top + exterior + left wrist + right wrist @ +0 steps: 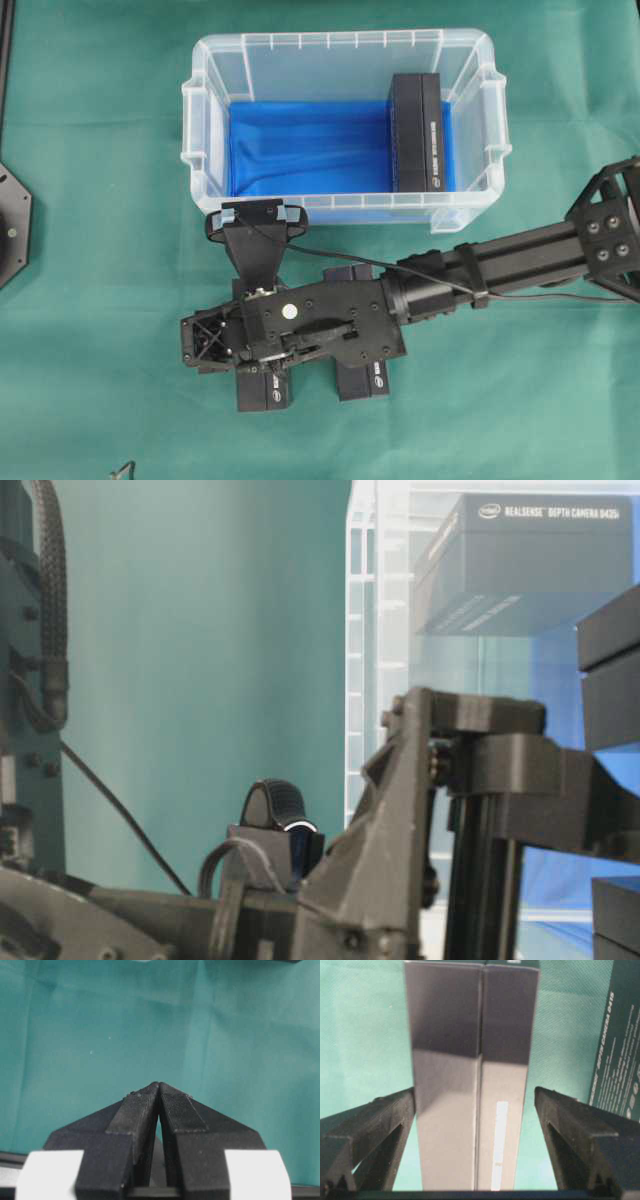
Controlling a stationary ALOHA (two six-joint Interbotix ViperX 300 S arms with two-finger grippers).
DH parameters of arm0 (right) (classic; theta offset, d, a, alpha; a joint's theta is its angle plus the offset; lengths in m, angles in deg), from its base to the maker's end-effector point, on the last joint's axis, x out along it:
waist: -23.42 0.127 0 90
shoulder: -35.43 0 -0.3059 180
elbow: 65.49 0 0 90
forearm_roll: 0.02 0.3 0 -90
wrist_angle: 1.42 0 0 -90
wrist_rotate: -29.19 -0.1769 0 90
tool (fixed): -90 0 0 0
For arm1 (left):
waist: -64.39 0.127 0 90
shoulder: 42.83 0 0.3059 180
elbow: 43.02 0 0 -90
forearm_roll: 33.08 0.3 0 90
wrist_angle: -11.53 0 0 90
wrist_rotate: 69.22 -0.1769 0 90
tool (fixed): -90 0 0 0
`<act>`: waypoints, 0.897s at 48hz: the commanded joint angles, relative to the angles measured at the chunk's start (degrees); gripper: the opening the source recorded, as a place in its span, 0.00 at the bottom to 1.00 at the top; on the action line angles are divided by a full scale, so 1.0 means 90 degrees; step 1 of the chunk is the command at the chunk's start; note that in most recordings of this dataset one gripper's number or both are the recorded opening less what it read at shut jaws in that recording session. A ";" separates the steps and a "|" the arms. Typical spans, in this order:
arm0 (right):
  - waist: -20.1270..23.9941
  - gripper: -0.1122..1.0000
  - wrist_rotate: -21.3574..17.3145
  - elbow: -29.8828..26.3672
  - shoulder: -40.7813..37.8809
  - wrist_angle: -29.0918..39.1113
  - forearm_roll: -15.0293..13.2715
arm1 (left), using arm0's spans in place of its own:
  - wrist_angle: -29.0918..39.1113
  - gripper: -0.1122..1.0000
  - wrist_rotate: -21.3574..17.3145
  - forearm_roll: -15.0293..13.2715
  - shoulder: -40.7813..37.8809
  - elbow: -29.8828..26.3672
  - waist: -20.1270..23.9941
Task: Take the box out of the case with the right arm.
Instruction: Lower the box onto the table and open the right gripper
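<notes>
Green-clothed tabletop point(90, 380). Two black boxes lie outside the case point(205, 120); right hand point(475, 1110) straddles one box point(470, 1075), jaws spread, released, not gripping. Another box point(417, 132) remains in the case. Left hand point(159, 1091) clenched, empty.

Overhead looks straight down; table-level faces case point(345, 120) close; right wrist near cloth, left raised.
</notes>
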 commanded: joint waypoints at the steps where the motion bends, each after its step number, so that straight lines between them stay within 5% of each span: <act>1: -0.0020 0.92 0.0010 -0.0078 0.0234 -0.0010 -0.0010 | -0.0020 0.10 -0.0010 0.0020 -0.0059 -0.0078 -0.0020; 43: -0.0088 0.92 0.0264 -0.0938 0.0937 0.1055 -0.0625 | -0.0020 0.10 0.0000 0.0020 -0.0049 -0.0088 -0.0020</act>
